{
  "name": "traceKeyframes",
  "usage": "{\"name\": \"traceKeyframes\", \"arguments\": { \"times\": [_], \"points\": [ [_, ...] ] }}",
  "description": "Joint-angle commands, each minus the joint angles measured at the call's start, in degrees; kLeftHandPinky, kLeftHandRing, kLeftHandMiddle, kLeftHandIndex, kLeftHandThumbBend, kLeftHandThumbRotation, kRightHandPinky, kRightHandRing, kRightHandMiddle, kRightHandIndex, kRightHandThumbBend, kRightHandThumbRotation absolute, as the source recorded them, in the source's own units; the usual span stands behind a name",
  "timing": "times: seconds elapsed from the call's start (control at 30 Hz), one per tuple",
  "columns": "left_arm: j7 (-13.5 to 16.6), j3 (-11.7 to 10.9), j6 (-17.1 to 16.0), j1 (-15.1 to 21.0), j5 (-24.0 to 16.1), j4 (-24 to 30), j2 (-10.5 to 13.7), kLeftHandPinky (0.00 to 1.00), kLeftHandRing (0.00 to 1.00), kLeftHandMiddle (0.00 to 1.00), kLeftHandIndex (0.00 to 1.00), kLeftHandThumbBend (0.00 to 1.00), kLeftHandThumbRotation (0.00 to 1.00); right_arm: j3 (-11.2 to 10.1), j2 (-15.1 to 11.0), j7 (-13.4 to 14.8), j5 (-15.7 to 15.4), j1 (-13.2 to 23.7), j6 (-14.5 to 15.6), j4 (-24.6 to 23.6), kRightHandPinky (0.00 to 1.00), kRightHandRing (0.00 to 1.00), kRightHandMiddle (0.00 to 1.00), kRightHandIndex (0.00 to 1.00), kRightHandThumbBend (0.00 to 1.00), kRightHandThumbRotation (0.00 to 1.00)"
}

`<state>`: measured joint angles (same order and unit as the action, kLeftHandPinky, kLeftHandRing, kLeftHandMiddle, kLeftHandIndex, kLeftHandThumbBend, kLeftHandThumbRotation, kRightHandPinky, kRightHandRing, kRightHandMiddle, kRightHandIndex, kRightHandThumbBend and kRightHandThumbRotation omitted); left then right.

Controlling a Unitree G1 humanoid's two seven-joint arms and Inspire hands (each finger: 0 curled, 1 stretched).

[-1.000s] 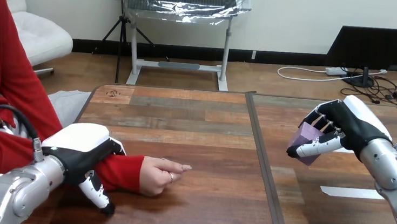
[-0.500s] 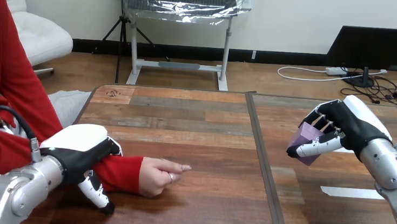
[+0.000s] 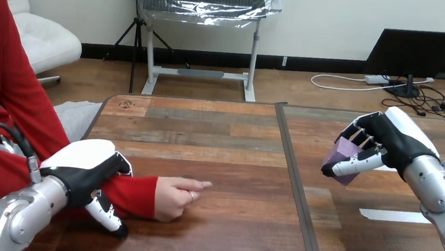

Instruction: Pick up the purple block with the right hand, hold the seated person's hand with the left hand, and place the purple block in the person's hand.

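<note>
holding the block (image 3: 346, 153), my right hand (image 3: 388, 143) was found clamped round it, fingers over the top and thumb beneath, at the right side of the table (image 3: 219, 131) and apparently clear of the surface. my left hand (image 3: 85, 171) sat over the person's sleeved wrist (image 3: 135, 194), fingers curled across the far side, thumb on the near side; i judged that a hold on the wrist. the person's hand (image 3: 174, 195) rested on the table just past my left hand, loosely closed, one finger pointing right, palm not turned up.

governing relation: the person's hand lay well to the left of the block and somewhat nearer to me, on the other side of the seam (image 3: 295, 168) running down the table. the forearm and pointing finger lay along the left-right line, aimed toward my right hand.

judgement: delivery called for a leftward carry across the seam, and the closed palm would need to open upward first.
</note>
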<state>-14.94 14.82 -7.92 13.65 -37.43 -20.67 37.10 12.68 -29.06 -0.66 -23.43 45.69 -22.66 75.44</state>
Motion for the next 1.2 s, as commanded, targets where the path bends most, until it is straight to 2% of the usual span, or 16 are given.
{"name": "traceKeyframes", "arguments": {
  "times": [0.0,0.5,1.17],
  "points": [
    [1.3,-0.5,-1.1,1.6,1.2,-0.8,-0.3,0.3,0.36,0.44,0.44,0.8,0.0,-1.1,-0.7,1.4,0.7,2.9,0.0,-2.5,0.39,0.42,0.46,0.49,0.82,0.0],
    [2.3,-0.5,-2.5,2.0,3.0,-2.5,-0.6,0.27,0.32,0.39,0.4,0.77,0.0,-1.4,-0.8,1.2,1.0,2.7,-0.6,-2.5,0.39,0.42,0.46,0.49,0.82,0.0],
    [3.2,-2.0,-2.8,2.3,5.1,-0.7,-0.2,0.24,0.3,0.37,0.39,0.73,0.0,-1.5,-0.5,1.0,1.5,2.5,-1.2,-2.2,0.4,0.43,0.46,0.49,0.83,0.0]
  ]
}}
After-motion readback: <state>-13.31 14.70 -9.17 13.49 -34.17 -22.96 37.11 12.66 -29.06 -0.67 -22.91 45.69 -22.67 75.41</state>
